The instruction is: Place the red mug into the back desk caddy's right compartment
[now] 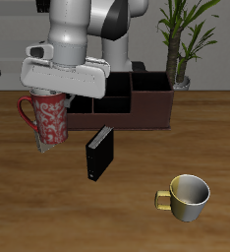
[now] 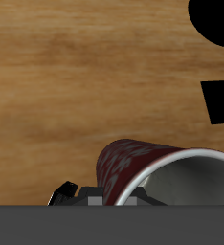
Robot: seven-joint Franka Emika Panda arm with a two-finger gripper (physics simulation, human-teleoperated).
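Two mugs show in the exterior view, and we see the red mug [image 1: 48, 119] held up off the wooden table [image 1: 137, 207], its handle pointing away from the caddy. The gripper [image 1: 50, 141] is clamped on the red mug from above, one finger running down its outer wall; the mug hangs just beside the end of the back desk caddy [image 1: 137, 101], outside it. The right compartment we cannot pick out with certainty here, since the arm covers part of the caddy. A small upright black book [image 1: 98, 153] stands in front of the caddy, and a yellowish-cream mug [image 1: 187, 197] sits nearer the table's front edge, well apart from both.

In the wrist view we see the red mug [image 2: 147, 163] close up, its grey inside and pale rim visible, pinched at the wall by the gripper [image 2: 114, 196], with bare wood grain beyond it.
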